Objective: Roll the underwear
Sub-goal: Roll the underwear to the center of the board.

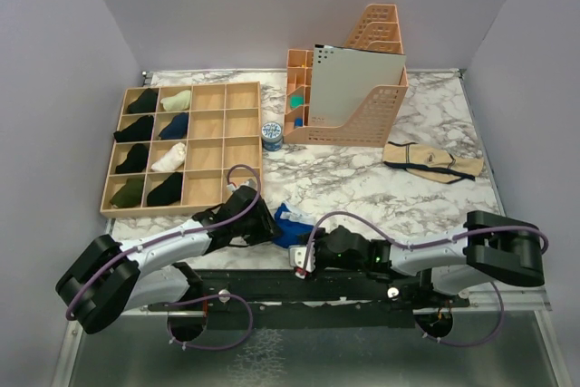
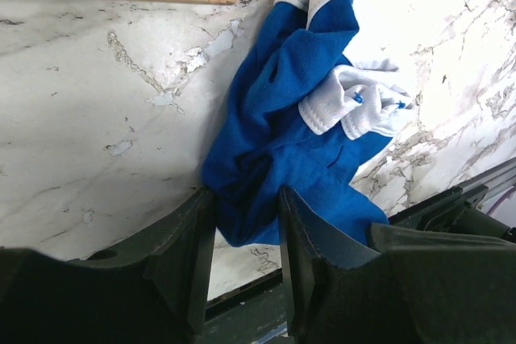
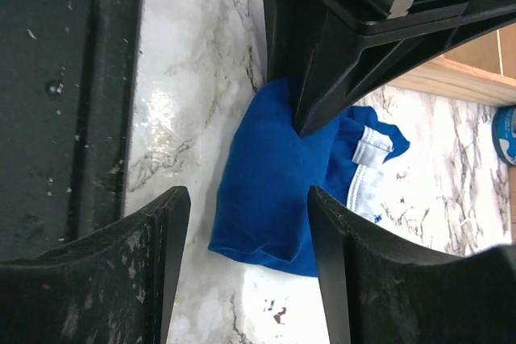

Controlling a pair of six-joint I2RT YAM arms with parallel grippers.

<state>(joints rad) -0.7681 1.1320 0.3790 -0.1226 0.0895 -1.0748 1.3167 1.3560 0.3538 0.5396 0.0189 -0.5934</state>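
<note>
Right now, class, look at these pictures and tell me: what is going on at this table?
Two robot arms are working on a crumpled blue underwear with a white waistband, lying at the near edge of the marble table. The left arm has its jaws closed on one bunched end of it. The right arm holds its jaws open next to the cloth, gripping nothing. The garment is not yet rolled. A wooden divider tray holding rolled pieces stands farther back on the left.

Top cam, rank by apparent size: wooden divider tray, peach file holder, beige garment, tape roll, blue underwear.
1. wooden divider tray
2. peach file holder
3. beige garment
4. tape roll
Unranked: blue underwear, partly hidden, so its visible patch says little.
</note>
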